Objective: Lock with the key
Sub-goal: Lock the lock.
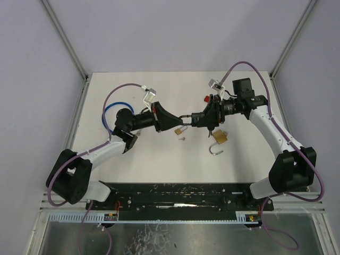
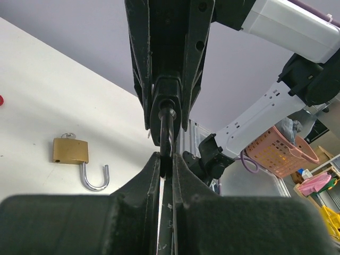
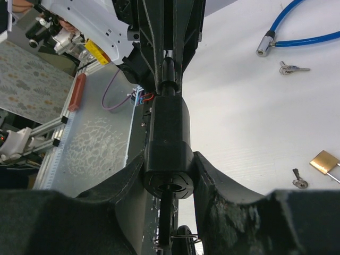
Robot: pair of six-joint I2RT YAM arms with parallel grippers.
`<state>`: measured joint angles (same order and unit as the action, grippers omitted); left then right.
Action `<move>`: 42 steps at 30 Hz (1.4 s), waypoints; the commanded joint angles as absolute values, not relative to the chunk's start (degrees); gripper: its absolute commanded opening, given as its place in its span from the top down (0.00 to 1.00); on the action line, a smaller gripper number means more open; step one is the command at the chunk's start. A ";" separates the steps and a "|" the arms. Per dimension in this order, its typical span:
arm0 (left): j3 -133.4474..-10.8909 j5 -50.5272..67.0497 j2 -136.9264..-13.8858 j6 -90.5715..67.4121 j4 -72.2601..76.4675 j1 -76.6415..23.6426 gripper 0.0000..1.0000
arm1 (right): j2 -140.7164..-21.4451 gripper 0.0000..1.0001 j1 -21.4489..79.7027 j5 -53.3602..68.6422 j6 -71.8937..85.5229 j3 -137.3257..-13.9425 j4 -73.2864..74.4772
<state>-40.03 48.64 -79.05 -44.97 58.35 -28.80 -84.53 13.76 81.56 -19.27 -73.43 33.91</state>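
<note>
Lock (image 3: pixel 167 143) gripped by right gripper (image 1: pixel 199 119), left gripper (image 2: pixel 166 162) pinching its shackle (image 2: pixel 166 133), both arms stretched inward, meeting mid-table

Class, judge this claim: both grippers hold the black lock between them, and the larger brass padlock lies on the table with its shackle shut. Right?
No. The padlock has its shackle open, one end free of the body; the left wrist view shows it. The rest stands: left gripper and right gripper hold the black lock between them.
</note>
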 commanded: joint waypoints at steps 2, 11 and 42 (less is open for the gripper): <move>-43.05 46.94 -81.29 -45.11 63.51 -32.16 1.00 | -83.30 1.00 16.48 84.82 -8.73 -72.23 23.27; -45.10 48.57 -83.04 -45.16 60.85 -33.64 1.00 | -84.38 1.00 17.45 84.84 -12.69 -73.13 25.97; -46.66 50.37 -84.91 -21.25 28.59 -40.79 1.00 | -87.45 1.00 16.46 74.87 -31.95 -68.86 30.58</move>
